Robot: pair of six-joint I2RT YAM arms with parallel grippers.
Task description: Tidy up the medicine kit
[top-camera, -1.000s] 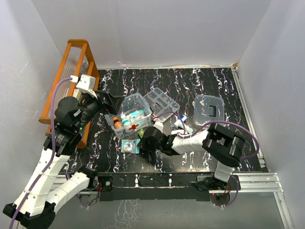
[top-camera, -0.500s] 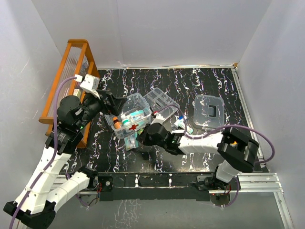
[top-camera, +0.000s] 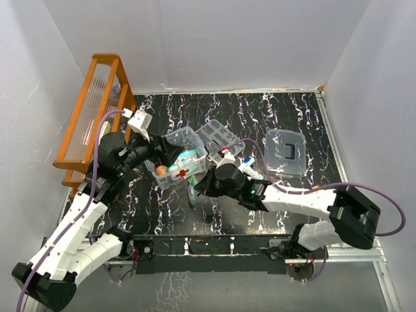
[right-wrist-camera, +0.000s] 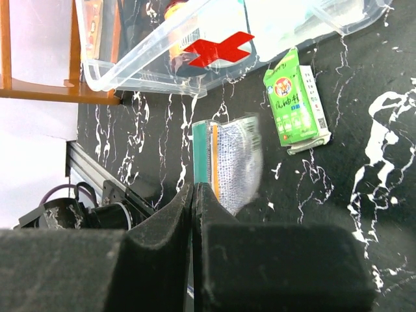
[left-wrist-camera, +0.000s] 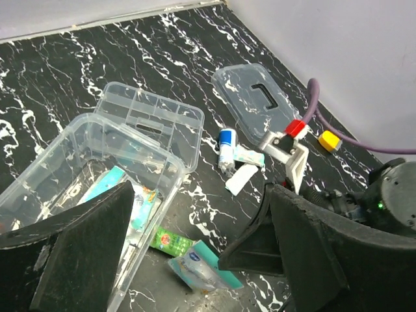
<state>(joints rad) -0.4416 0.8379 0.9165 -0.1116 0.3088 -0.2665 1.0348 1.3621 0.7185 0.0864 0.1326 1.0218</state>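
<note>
**Right gripper pinches a sachet beside the kit box; left gripper wide open over it**

Black marbled table (top-camera: 292,117); orange slatted rack (top-camera: 88,110) on its left edge, well apart from your right arm.

Medicine kit, three parts, all on the table:
- Clear box (top-camera: 184,138), left of centre, open-topped and turned at an angle. The red cross (right-wrist-camera: 214,47) is on the side wall facing the arm bases. A teal packet (left-wrist-camera: 107,185) lies inside.
- Clear lid (top-camera: 284,162) with dark handle, flat on the right, well apart from the box.
- Divided tray (top-camera: 220,138), just beside the box's far-right corner. Whether it touches the box you cannot tell.

Your left gripper (left-wrist-camera: 200,190): jaws spread wide, nothing between them. It hangs over the box's left end. Contact with the rim cannot be judged.

Your right gripper (right-wrist-camera: 193,195): jaws fully together, nipping the teal edge of a silver sachet (right-wrist-camera: 231,162). It sits just in front of the box, on the red-cross side. The sachet is blurred in the wrist view, so you cannot tell whether it is clear of the table.

Loose items:
- Green carton (right-wrist-camera: 296,101), flat on the table, just beside the sachet and near the box wall.
- Blue-capped tube (left-wrist-camera: 226,142) and a white packet (left-wrist-camera: 242,178), between tray and lid.
</note>
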